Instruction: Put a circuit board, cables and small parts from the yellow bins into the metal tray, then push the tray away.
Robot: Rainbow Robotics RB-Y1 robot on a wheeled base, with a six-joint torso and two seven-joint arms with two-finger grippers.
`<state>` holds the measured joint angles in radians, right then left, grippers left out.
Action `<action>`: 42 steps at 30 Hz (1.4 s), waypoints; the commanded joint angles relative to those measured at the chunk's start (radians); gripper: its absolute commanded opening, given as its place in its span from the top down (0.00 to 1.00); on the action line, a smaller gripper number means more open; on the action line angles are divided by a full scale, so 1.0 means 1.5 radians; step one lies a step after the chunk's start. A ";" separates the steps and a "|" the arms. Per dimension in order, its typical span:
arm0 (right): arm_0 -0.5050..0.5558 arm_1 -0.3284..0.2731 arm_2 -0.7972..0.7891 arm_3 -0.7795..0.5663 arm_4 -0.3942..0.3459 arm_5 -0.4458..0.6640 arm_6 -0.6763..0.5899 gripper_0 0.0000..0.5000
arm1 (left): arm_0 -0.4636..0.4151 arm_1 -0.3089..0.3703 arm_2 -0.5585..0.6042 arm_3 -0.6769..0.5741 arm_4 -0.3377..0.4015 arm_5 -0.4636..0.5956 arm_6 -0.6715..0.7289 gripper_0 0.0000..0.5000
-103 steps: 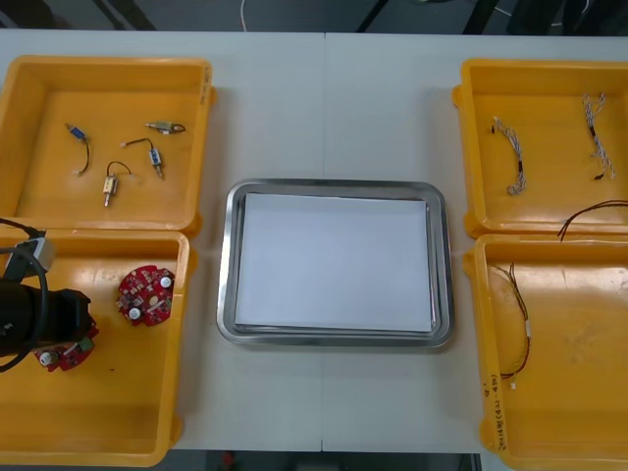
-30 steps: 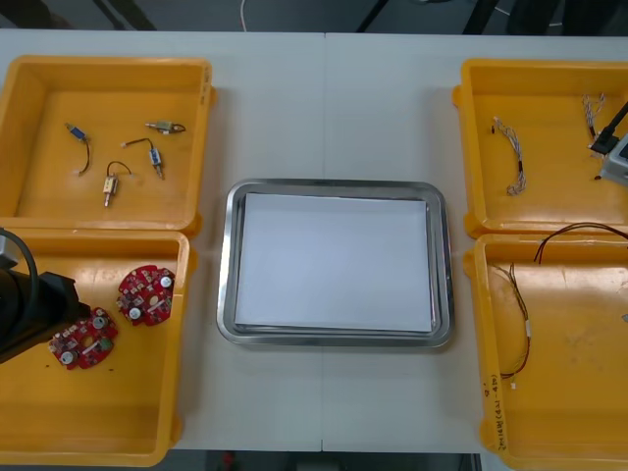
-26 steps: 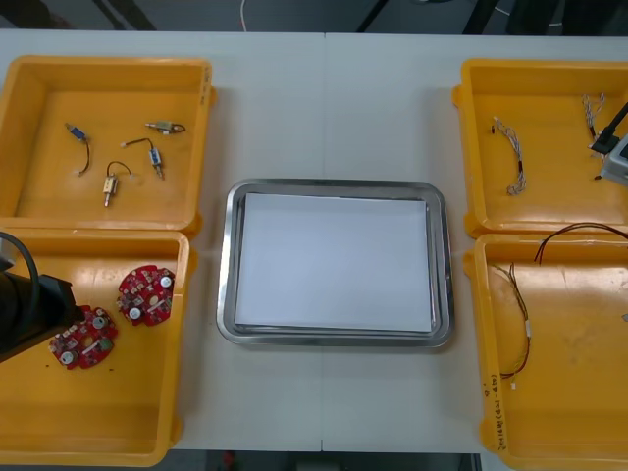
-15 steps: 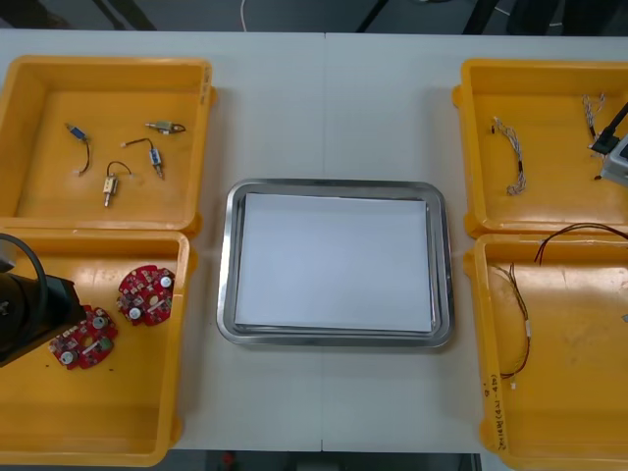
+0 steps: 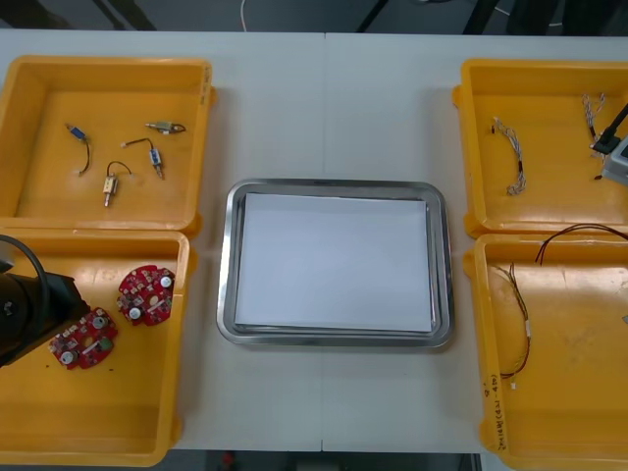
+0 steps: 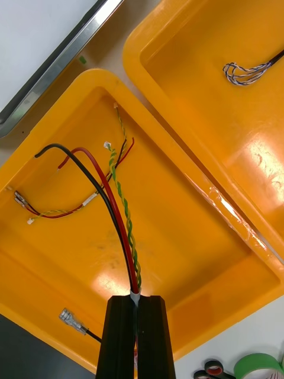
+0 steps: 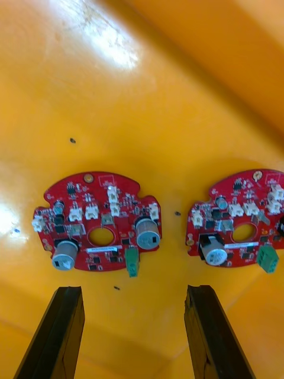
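Observation:
Two round red circuit boards (image 5: 84, 340) (image 5: 145, 294) lie in the near-left yellow bin (image 5: 118, 422). My left gripper (image 7: 135, 334) hovers open over that bin. One board (image 7: 98, 222) lies just ahead of the gap between its fingers (image 7: 56, 331), the other board (image 7: 236, 228) beside it. My right gripper (image 6: 136, 337) is shut on a bundle of cables (image 6: 118, 219), black, red and a yellow twisted one. The bundle is lifted above the near-right bin (image 6: 195, 249), and part of it arcs over the bin's rim (image 5: 579, 231). The metal tray (image 5: 334, 184), white inside, lies at the table's middle.
The far-left bin (image 5: 108, 64) holds several small metal parts (image 5: 113, 182). Blue and white twisted cables (image 5: 512, 157) lie in the far-right bin (image 5: 530, 69). Another red and yellow cable (image 5: 520, 324) rests in the near-right bin. A green tape roll and scissors sit beyond that bin.
Over the last second nothing has visibly moved. Earlier my left arm drew back off the nearer board, which shifted slightly, and my right arm came in at the right edge with the cables.

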<state>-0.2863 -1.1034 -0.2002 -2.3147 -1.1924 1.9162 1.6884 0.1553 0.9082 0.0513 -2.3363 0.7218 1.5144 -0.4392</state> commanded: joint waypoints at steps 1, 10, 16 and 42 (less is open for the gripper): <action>-0.015 -0.030 0.005 -0.001 -0.005 0.002 0.030 1.00 | 0.015 -0.006 -0.009 0.005 -0.014 -0.011 0.045 0.00; -0.015 -0.030 0.005 -0.001 -0.006 0.002 0.034 1.00 | 0.016 -0.006 -0.036 0.033 -0.019 -0.053 0.046 0.00; -0.015 -0.030 0.005 -0.001 -0.007 0.002 0.035 1.00 | 0.016 -0.004 -0.063 0.051 -0.037 -0.078 0.045 0.00; -0.015 -0.029 0.005 0.000 -0.005 0.002 0.034 1.00 | 0.017 0.008 -0.161 0.094 -0.090 -0.154 0.046 0.00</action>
<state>-0.2865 -1.1034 -0.2001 -2.3126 -1.1944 1.9162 1.6899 0.1561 0.9082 -0.1692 -2.1939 0.6048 1.3008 -0.4392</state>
